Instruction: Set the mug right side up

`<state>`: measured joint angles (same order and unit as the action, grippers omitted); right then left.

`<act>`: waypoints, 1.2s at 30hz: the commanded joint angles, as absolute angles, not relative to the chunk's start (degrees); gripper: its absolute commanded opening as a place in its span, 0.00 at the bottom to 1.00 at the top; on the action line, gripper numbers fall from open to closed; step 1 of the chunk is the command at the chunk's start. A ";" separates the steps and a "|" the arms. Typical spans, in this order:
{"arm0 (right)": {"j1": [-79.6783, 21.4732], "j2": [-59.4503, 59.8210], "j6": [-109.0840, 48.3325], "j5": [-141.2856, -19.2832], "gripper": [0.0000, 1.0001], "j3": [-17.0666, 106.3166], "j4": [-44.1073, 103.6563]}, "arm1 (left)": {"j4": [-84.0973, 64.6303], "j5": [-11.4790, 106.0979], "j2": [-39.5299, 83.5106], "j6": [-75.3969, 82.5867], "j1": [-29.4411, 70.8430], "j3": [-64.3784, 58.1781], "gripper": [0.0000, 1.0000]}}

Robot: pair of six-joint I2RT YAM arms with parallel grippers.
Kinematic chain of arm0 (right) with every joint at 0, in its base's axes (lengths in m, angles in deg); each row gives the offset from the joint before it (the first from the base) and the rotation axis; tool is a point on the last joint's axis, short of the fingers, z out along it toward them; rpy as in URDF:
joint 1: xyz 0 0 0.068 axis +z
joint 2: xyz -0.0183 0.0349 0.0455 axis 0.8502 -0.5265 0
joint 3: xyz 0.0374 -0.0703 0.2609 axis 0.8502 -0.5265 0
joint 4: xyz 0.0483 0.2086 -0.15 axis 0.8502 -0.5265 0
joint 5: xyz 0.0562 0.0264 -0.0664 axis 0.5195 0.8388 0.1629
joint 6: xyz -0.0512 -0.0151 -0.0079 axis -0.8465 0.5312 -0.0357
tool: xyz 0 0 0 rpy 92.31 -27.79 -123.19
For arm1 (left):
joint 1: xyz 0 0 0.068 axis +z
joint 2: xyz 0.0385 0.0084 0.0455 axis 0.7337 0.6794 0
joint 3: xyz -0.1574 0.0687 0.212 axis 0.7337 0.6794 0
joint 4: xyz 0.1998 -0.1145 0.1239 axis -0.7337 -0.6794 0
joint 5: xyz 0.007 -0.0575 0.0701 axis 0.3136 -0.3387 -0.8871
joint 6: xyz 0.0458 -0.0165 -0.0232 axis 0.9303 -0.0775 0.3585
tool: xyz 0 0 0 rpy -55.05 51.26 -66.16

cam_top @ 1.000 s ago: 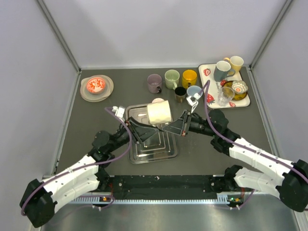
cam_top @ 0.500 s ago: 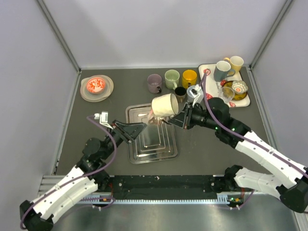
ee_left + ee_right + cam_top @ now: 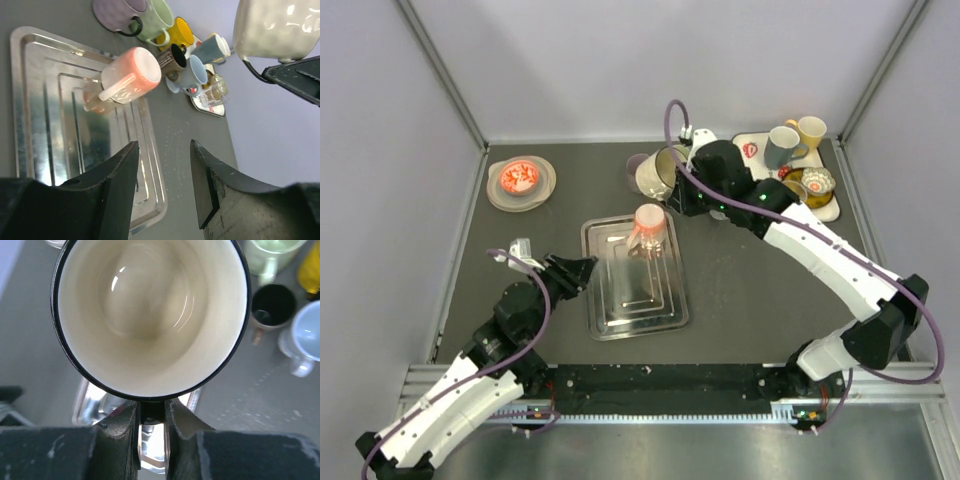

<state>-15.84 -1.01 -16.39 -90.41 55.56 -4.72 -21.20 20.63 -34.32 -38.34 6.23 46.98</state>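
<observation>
A cream mug [image 3: 655, 172] with a black rim hangs in the air over the back of the table, in front of the row of mugs. My right gripper [image 3: 673, 192] is shut on its black handle. In the right wrist view the mug's mouth [image 3: 150, 310] faces the camera, with the gripper [image 3: 152, 412] pinching the handle just below the rim. My left gripper [image 3: 586, 268] stands open and empty at the left edge of the steel tray [image 3: 620, 310], far from the mug. In the left wrist view the gripper [image 3: 162, 150] points past the tray [image 3: 35, 100] toward the raised mug [image 3: 272, 27].
A pink mug [image 3: 649, 222] stands bottom up on the steel tray. Purple [image 3: 117, 10], green [image 3: 157, 17], yellow [image 3: 177, 32], dark [image 3: 175, 56] and blue [image 3: 197, 72] mugs stand in a back row. A strawberry tray [image 3: 825, 210] of cups is back right, a plate with a red bowl [image 3: 520, 180] back left.
My right arm has carried the cream mug from above the tray back toward the mug row, turning it. My left gripper has pulled away to the left, empty.
</observation>
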 commanded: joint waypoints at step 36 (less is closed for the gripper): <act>-24.65 -8.37 -20.05 -102.25 0.00 32.71 -2.41 | -26.87 24.81 -26.96 -34.40 6.42 44.29 0.70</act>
